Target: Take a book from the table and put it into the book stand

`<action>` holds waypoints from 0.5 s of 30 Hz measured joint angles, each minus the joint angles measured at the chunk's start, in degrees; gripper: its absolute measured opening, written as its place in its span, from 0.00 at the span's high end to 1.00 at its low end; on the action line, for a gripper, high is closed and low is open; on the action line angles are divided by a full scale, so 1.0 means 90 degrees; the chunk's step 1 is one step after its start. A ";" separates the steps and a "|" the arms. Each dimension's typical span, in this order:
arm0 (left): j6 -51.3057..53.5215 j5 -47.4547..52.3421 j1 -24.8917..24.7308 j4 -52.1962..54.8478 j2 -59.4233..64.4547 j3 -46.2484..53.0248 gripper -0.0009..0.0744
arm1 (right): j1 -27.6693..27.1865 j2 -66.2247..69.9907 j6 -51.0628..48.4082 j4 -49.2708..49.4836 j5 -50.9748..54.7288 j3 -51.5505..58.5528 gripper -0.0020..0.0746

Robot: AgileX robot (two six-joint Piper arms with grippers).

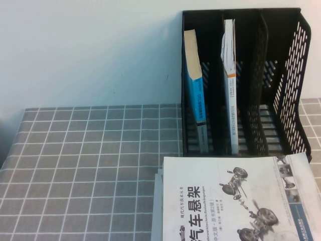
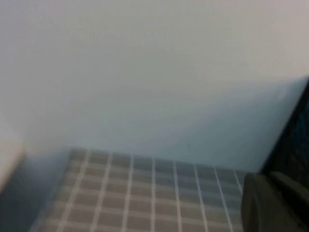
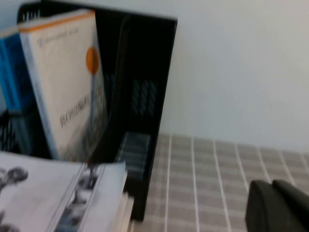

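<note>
The large white book [image 1: 230, 201] with a black Chinese title and grey car-suspension pictures lies flat on other books on the checked table [image 1: 90, 165], at the near edge just in front of the black book stand [image 1: 293, 75]. Neither gripper shows in the high view. My left gripper [image 2: 273, 203] is a dark shape, fingers together, holding nothing, above the table [image 2: 135, 193] beside the stand [image 2: 297, 130]. My right gripper [image 3: 273, 205] is shut and empty over the table [image 3: 203, 183], to the right of the stand [image 3: 145, 72] and the book's corner [image 3: 58, 193].
A blue-spined book [image 1: 194, 85] stands in the stand's left compartment and a white book with an orange band [image 1: 229, 75] in the middle one. A pale wall rises behind the table. The checked cloth stretches out to the left of the book.
</note>
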 joint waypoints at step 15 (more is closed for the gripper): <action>0.3583 0.1444 0.0000 -0.6125 0.3869 -0.0181 0.99 | 0.0000 0.5278 -0.0209 0.1003 0.1378 -0.1581 0.98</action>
